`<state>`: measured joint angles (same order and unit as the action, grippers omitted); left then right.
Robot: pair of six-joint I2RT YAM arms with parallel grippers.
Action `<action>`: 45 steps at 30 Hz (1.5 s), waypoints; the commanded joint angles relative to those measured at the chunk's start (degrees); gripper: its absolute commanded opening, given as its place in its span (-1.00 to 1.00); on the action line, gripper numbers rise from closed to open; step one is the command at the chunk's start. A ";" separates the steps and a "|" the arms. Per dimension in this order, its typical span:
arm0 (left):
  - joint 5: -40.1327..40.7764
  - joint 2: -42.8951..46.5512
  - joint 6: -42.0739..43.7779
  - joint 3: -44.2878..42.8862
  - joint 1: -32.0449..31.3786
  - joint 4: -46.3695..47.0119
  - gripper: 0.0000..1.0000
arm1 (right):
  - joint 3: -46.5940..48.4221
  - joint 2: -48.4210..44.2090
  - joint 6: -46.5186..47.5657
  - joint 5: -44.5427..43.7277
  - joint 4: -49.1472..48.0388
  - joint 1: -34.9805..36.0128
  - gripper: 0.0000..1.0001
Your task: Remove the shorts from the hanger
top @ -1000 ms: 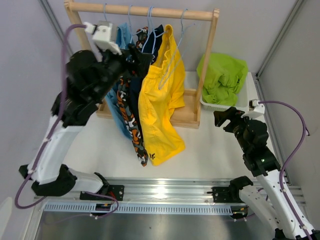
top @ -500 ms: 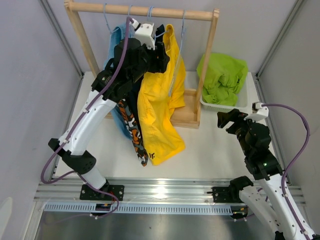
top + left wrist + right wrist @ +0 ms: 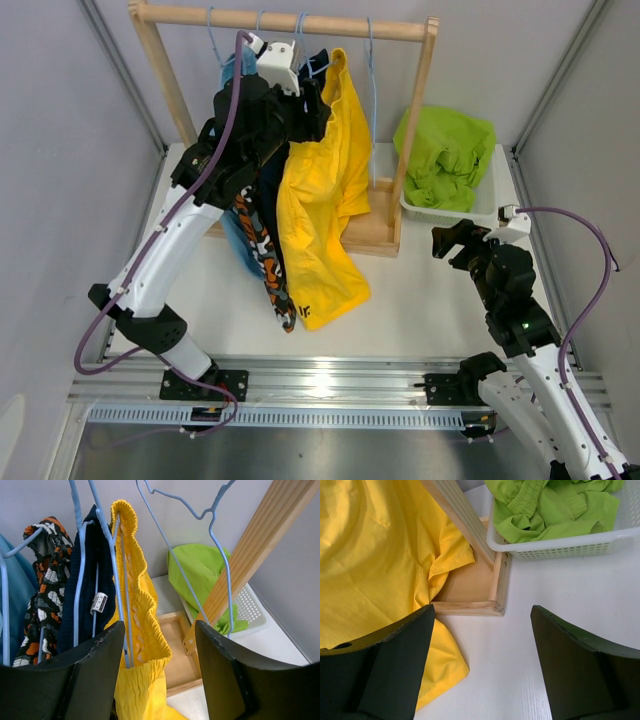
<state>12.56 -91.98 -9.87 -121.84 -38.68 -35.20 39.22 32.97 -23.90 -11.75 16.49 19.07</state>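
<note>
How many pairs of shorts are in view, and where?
5. Four hang on the rack: light blue shorts, camouflage shorts, navy shorts, yellow shorts. The lime green shorts lie in the white basket.

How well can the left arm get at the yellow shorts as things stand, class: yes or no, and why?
Probably yes. The left gripper is open at the yellow shorts, their waistband between its jaws; only the blue hanger wire alongside might get pinched too.

Left arm [image 3: 168,248] and right arm [image 3: 550,385], white shells, black joints, purple cables [image 3: 237,72], broad matte-black fingers [image 3: 222,680]
</note>
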 commanded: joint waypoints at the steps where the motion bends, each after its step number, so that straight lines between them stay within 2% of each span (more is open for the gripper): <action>1: 2.29 0.32 1.69 -0.50 0.53 1.36 0.29 | -0.11 -0.19 0.52 -0.64 -1.46 0.27 0.68; 20: 8.01 -8.03 2.93 -1.38 1.67 1.62 0.29 | -0.64 -0.19 0.35 -0.56 -1.37 0.27 0.68; 25: 7.75 -8.56 2.57 -1.38 2.46 2.42 0.03 | -1.08 0.16 0.35 -0.38 -1.81 0.27 0.68; 27: 7.66 -8.82 2.57 -1.82 2.64 2.68 -0.18 | -1.17 0.34 0.35 -0.38 -1.99 0.18 0.68; 29: 7.48 -9.26 2.75 -3.05 2.90 2.42 -0.31 | -1.34 0.51 0.35 -0.29 -2.25 0.26 0.68; 30: 7.40 -9.61 3.01 -4.70 2.99 2.24 -0.44 | -1.34 0.60 0.35 -0.29 -2.25 0.27 0.67; 31: 7.39 -9.88 3.10 -5.59 2.99 1.98 -0.93 | -1.43 0.52 0.35 -0.29 -2.34 0.27 0.67; 32: 7.57 -10.92 3.36 -8.47 3.17 0.85 -1.00 | -1.52 0.69 0.43 -0.29 -2.43 0.27 0.67; 36: 6.61 -12.95 4.50 -13.41 3.17 -2.14 -1.00 | -1.69 1.04 0.26 -0.29 -2.87 0.18 0.67; 42: 3.88 -9.00 6.70 -16.31 3.17 -1.89 -1.00 | -1.78 1.48 0.00 0.23 -3.75 0.27 0.67; 45: 4.58 -9.44 7.84 -22.46 3.17 -5.48 -1.00 | -1.43 1.74 -0.53 0.67 -3.92 0.27 0.66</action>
<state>17.12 -105.23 -4.75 -136.62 -36.12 -43.59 37.39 34.46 -23.97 -11.53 15.27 19.07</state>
